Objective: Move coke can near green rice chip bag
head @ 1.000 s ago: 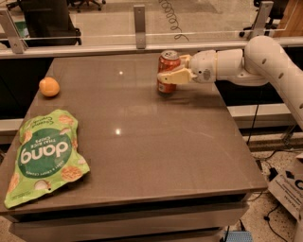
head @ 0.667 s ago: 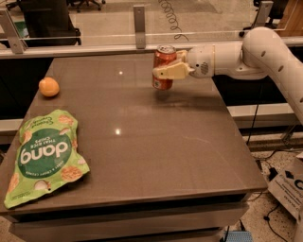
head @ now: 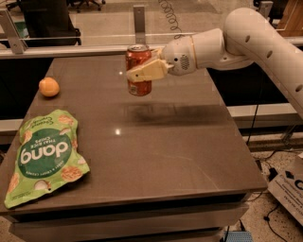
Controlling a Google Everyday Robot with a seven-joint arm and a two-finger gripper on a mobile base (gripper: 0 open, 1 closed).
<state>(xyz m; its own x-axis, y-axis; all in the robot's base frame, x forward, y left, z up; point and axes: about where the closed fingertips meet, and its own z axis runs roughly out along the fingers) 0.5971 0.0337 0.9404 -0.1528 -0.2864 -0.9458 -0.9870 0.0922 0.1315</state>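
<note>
flat bright-green snack pouch (head: 45,158) lying lower left on the dark table (head: 180,142) | round orange fruit (head: 49,87) – left, farther back | red aluminium soda can (head: 138,56) – upper centre, off the tabletop, pinched by the cream two-finger gripper (head: 137,72)

The dark grey-brown bench (head: 180,156) stands on a speckled floor (head: 272,210). Black cables (head: 271,174) trail past its right edge towards a pale printed box (head: 289,188). Along the far edge runs a pale metal rail (head: 71,50) with an upright post (head: 138,19) and glass panels. A coiled cord (head: 168,13) hangs behind them. A dark bulky object (head: 47,21) sits beyond the far left corner. A glint of light (head: 117,132) shows left of the bench's middle. The pincer (head: 137,72) hangs over the far part of the bench, clamped on the coke can (head: 138,56).
</note>
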